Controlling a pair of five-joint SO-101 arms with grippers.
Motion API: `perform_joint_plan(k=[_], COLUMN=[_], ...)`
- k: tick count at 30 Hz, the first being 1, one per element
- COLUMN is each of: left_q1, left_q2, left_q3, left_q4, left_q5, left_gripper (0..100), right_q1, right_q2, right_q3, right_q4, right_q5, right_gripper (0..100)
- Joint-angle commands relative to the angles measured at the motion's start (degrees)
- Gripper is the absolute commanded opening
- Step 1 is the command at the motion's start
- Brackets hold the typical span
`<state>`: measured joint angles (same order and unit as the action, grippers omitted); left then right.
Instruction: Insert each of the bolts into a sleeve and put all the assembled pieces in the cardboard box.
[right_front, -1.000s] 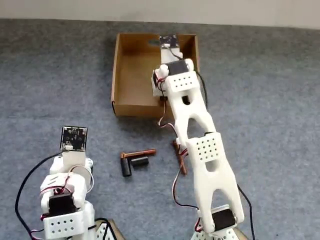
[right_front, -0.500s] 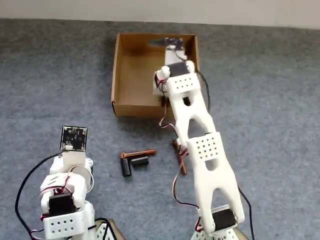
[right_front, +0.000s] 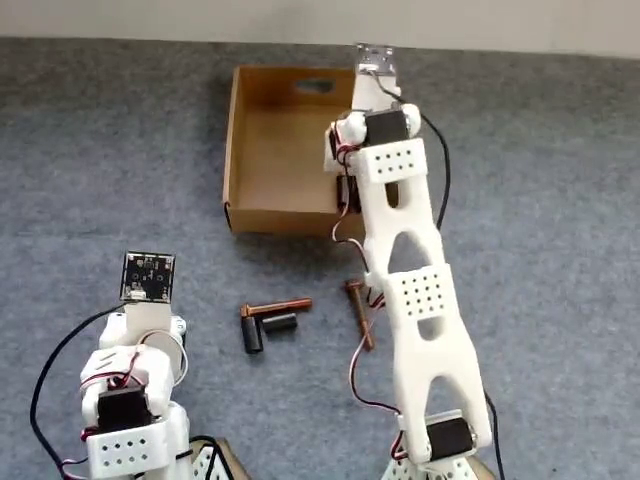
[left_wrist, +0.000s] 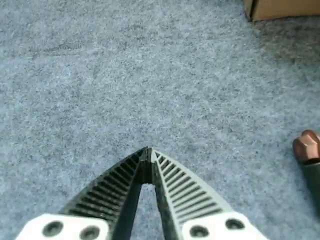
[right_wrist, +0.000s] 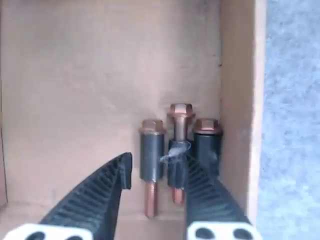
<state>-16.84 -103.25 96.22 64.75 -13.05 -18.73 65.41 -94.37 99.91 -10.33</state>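
Note:
Inside the cardboard box (right_wrist: 75, 75), three copper bolts in black sleeves (right_wrist: 152, 150) lie side by side against its wall (right_wrist: 237, 100). My right gripper (right_wrist: 156, 167) hangs open just above them, holding nothing. From above, the right arm (right_front: 395, 200) stretches over the right side of the box (right_front: 270, 150). On the carpet lie a loose bolt (right_front: 275, 307), two black sleeves (right_front: 280, 323) (right_front: 252, 335) and another bolt (right_front: 358, 312). My left gripper (left_wrist: 147, 152) is shut and empty over bare carpet, left of a bolt head (left_wrist: 306, 146).
Grey carpet covers the whole table. The left arm (right_front: 130, 400) stands at the front left, well away from the box. A corner of the box (left_wrist: 280, 7) shows in the left wrist view. Carpet around the loose parts is open.
The right arm has swung to the right and farther back over the box, toward its right wall. The loose bolt beside it now shows more fully. The left arm has kept still.

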Motion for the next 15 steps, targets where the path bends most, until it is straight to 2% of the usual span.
perform_joint_plan(k=[1,4,7,12,15], left_q1=[1.19,1.19,1.19,1.19,1.10], left_q2=[-0.31,-0.31,-0.31,-0.31,-0.31], left_q3=[1.01,1.01,1.01,1.01,1.01], left_q4=[-0.97,-1.05,-1.05,-1.05,-1.05], left_q5=[-0.26,-0.26,-0.26,-0.26,-0.26], left_gripper=[1,1,1,1,1], right_q1=[0.66,0.57,-0.31,-3.82,-8.22], right_q2=[-7.25,-12.79,-21.32,-43.03,-55.43], right_q3=[-5.76,-5.14,2.42,35.21,57.54], right_q4=[1.27,1.45,1.54,1.27,0.92], right_q5=[2.55,2.55,2.55,4.04,12.22], right_gripper=[13.0,13.0,13.0,12.8,12.6])
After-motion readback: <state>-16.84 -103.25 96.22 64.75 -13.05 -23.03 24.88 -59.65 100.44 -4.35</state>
